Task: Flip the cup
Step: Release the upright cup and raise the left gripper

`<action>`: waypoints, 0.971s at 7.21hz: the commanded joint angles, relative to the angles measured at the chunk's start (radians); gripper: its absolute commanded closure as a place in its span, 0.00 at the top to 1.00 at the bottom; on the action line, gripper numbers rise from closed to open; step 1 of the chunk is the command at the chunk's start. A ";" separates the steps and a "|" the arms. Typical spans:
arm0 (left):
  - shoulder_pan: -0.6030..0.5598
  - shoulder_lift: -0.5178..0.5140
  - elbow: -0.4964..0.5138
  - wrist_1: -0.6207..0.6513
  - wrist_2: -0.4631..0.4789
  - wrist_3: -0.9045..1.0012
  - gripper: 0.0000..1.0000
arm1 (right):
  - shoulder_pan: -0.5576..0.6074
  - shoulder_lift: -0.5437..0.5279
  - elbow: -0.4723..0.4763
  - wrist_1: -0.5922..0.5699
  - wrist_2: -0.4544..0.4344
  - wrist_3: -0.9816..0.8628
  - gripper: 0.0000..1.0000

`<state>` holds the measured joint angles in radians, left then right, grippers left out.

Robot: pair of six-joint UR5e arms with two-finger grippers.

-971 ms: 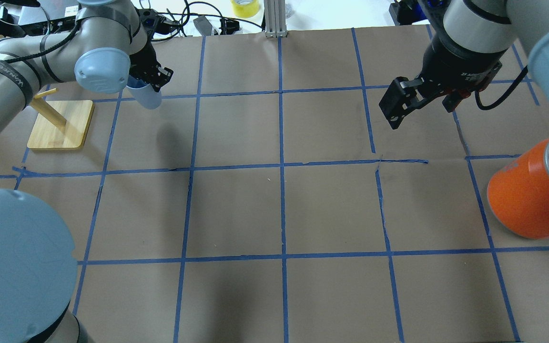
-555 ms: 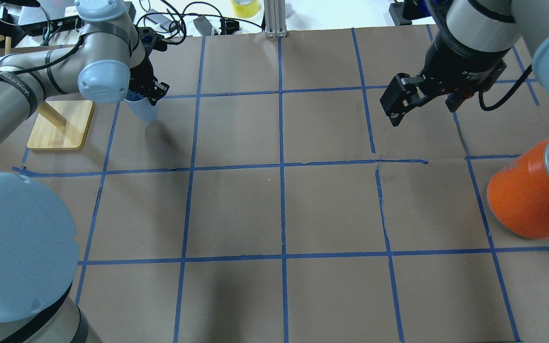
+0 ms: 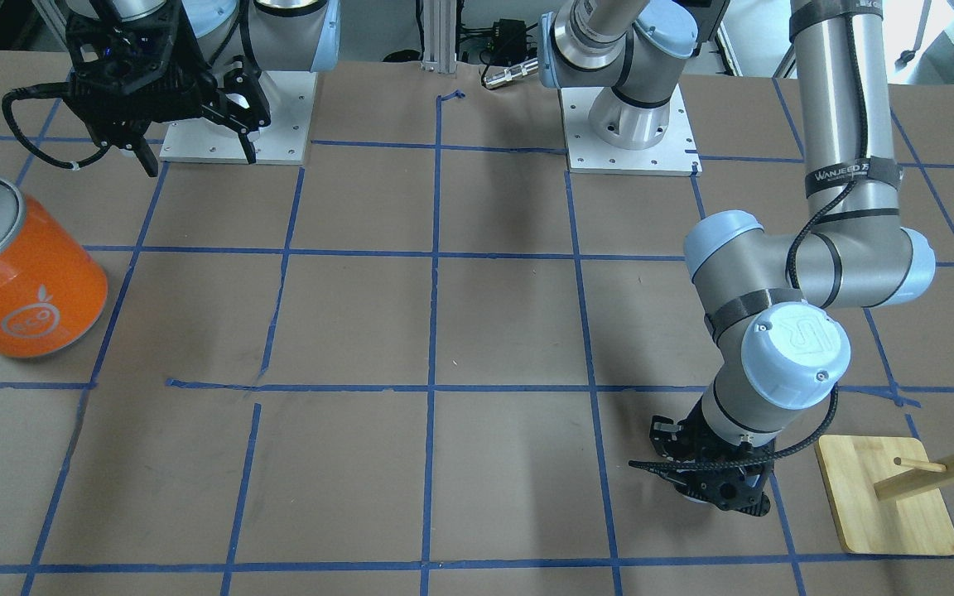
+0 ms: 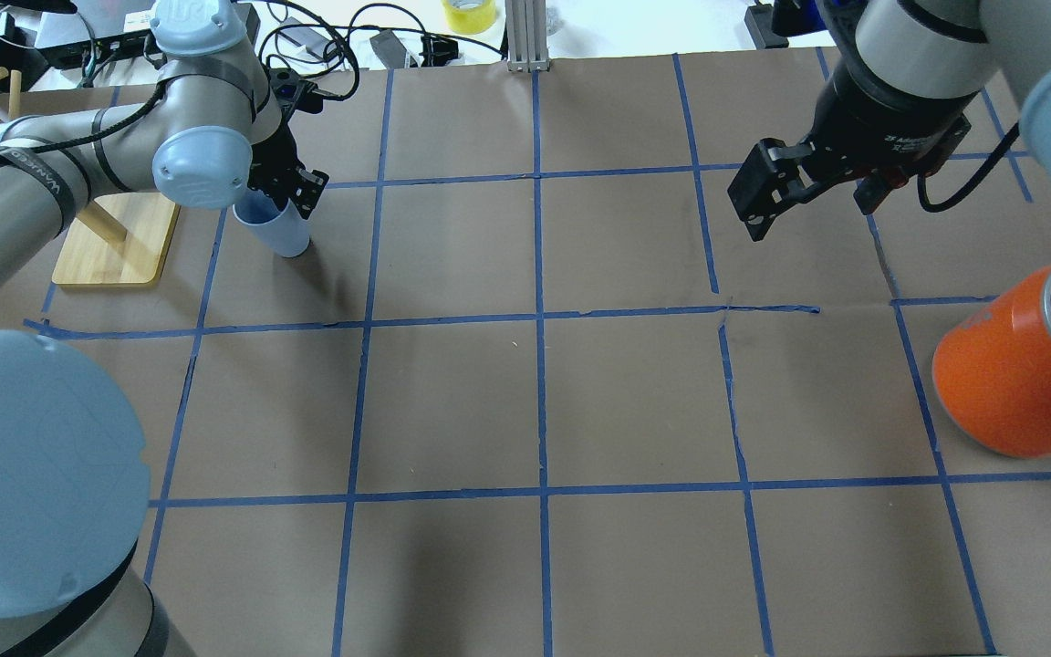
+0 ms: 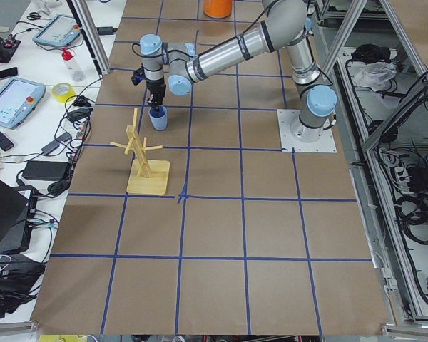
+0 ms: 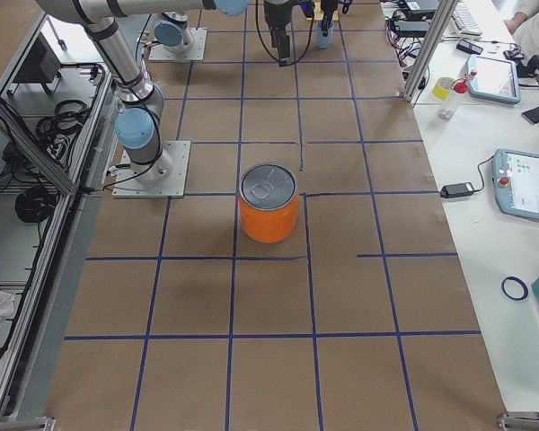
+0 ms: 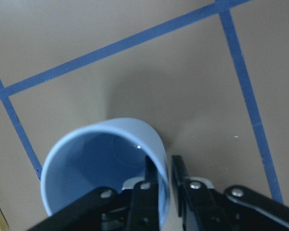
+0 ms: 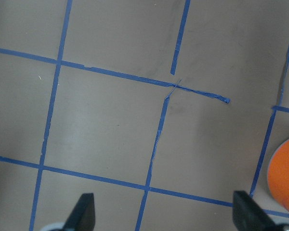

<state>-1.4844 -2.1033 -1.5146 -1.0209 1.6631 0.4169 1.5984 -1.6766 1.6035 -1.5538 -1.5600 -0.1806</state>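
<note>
The small pale blue cup (image 4: 277,230) stands mouth up in a grid square on the left and looks to rest on the brown paper. It also shows in the left wrist view (image 7: 103,163) and the exterior left view (image 5: 158,120). My left gripper (image 4: 286,196) is opening at its rim, one finger inside the cup and one outside (image 7: 164,166). In the front-facing view the left gripper (image 3: 710,488) hides the cup. My right gripper (image 4: 806,193) is open and empty, held above the far-right part of the table (image 3: 197,153), well away from the cup.
A wooden peg stand (image 4: 115,239) is just left of the cup, also seen in the front-facing view (image 3: 884,490). A large orange can (image 4: 1009,383) with a silver lid stands at the right edge, seen too in the right wrist view (image 8: 286,168). Blue tape lines grid the paper.
My left gripper has come down and a little toward the robot with the cup, from held in the air to down at the table. The right gripper has barely moved.
</note>
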 commanded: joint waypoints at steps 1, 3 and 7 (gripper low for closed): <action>-0.010 0.049 0.020 -0.043 0.003 -0.003 1.00 | 0.000 0.000 0.000 0.000 0.000 0.030 1.00; -0.017 0.196 0.043 -0.205 -0.026 -0.003 1.00 | 0.000 0.000 0.001 0.000 0.000 0.032 1.00; -0.042 0.498 0.047 -0.465 -0.091 -0.168 1.00 | 0.000 -0.003 -0.001 0.001 -0.052 0.032 1.00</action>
<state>-1.5147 -1.6989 -1.4570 -1.4205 1.5720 0.3123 1.5977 -1.6782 1.6032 -1.5537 -1.5846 -0.1490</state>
